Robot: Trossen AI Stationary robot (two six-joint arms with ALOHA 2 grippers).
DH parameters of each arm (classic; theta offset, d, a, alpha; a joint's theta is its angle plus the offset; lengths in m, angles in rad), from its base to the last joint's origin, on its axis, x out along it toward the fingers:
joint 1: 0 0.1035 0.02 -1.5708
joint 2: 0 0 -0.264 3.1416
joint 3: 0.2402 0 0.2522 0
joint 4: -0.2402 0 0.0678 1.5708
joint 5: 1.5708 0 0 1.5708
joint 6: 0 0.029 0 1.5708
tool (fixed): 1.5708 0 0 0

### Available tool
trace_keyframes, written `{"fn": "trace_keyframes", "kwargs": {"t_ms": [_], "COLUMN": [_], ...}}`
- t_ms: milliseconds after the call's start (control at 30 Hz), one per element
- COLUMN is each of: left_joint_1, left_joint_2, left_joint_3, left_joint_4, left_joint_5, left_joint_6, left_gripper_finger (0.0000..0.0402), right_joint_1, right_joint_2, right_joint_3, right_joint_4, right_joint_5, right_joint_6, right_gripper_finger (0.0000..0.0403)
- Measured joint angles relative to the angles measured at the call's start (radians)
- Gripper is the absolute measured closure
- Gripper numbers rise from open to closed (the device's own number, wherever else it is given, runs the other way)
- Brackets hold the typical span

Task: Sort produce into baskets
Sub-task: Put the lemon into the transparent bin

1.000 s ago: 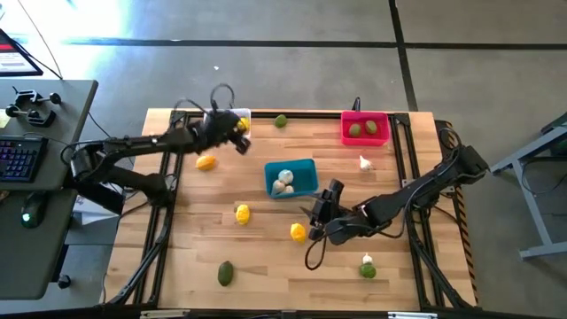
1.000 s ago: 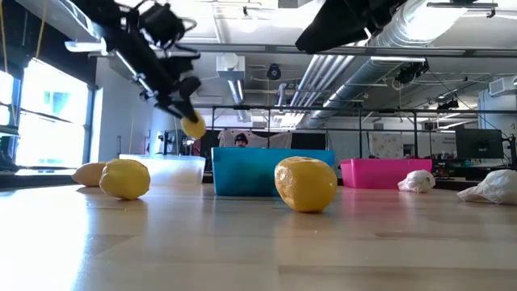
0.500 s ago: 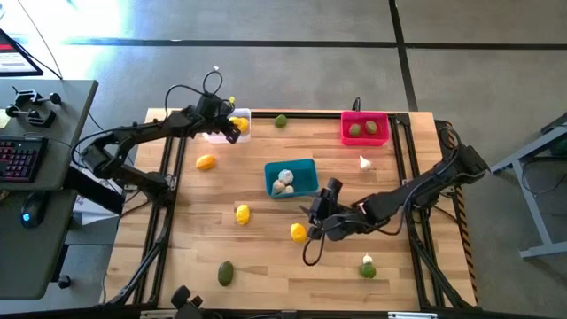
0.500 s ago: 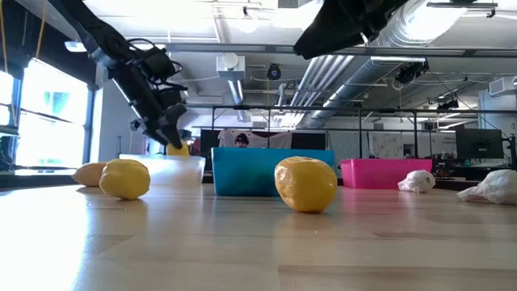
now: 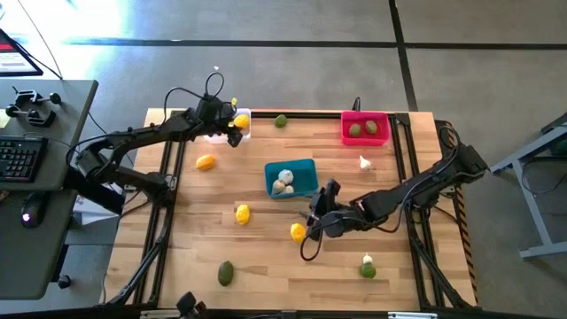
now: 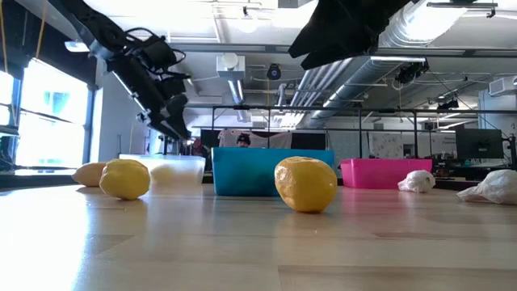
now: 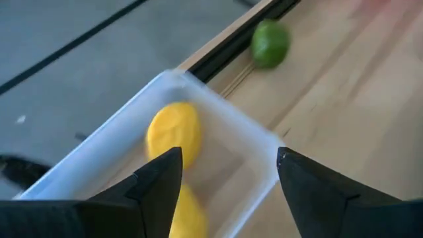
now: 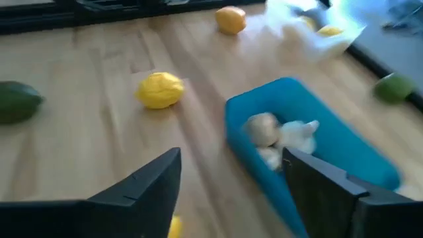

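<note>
left gripper [image 7: 225,182] hangs with fingers spread and nothing between them over the white basket [image 5: 232,124] at the table's far left, lemons [image 7: 173,132] inside. right gripper [image 8: 231,192], spread too, hovers by a lemon [image 5: 298,232] near the teal basket [image 5: 306,170] holding garlic [image 5: 283,182].

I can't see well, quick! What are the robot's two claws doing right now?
Left gripper: open, empty, over the white basket that has lemons inside.
Right gripper: open, empty, above the table near the blue basket.

Three baskets [image 5: 291,176], five lemons [image 5: 242,213], five green fruits [image 5: 226,272], five garlic bulbs [image 5: 364,162].
</note>
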Motion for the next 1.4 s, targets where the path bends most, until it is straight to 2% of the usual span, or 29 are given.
{"fn": "trace_keyframes", "kwargs": {"t_ms": [200,400,567,733,900,1033,1200,1300,1400], "left_joint_1": [-0.097,-0.257,-0.365,-0.437,-0.473,-0.485,-0.503,-0.524,-0.556], "left_joint_2": [-0.112,-0.243,-0.322,-0.355,-0.355,-0.355,-0.355,-0.355,-0.352], "left_joint_3": [-0.114,-0.189,-0.193,-0.193,-0.193,-0.193,-0.193,-0.193,-0.193], "left_joint_4": [0.199,0.333,0.328,0.329,0.323,0.321,0.321,0.321,0.322], "left_joint_5": [0.108,0.114,0.078,0.033,-0.024,-0.027,-0.026,-0.011,0.061], "left_joint_6": [-0.07,-0.098,-0.097,-0.09,-0.068,-0.064,-0.053,-0.053,-0.047], "left_gripper_finger": [0.0168,0.0167,0.0167,0.0167,0.0167,0.0167,0.0167,0.0167,0.0167], "right_joint_1": [0.049,0.095,0.107,0.106,0.106,0.105,0.105,0.104,0.099], "right_joint_2": [0.076,0.182,0.247,0.326,0.399,0.427,0.429,0.427,0.423], "right_joint_3": [0.0,0.0,0.0,0.0,0.0,0.0,0.0,0.0,0.002], "right_joint_4": [-0.002,0.003,0.033,0.174,0.229,0.226,0.187,0.147,0.133], "right_joint_5": [-0.06,-0.092,-0.034,-0.031,-0.009,0.013,-0.022,-0.049,-0.067], "right_joint_6": [0.147,0.316,0.451,0.459,0.488,0.505,0.5,0.499,0.465], "right_gripper_finger": [0.011,0.0106,0.0106,0.0106,0.0106,0.0108,0.0135,0.0174,0.0221]}}
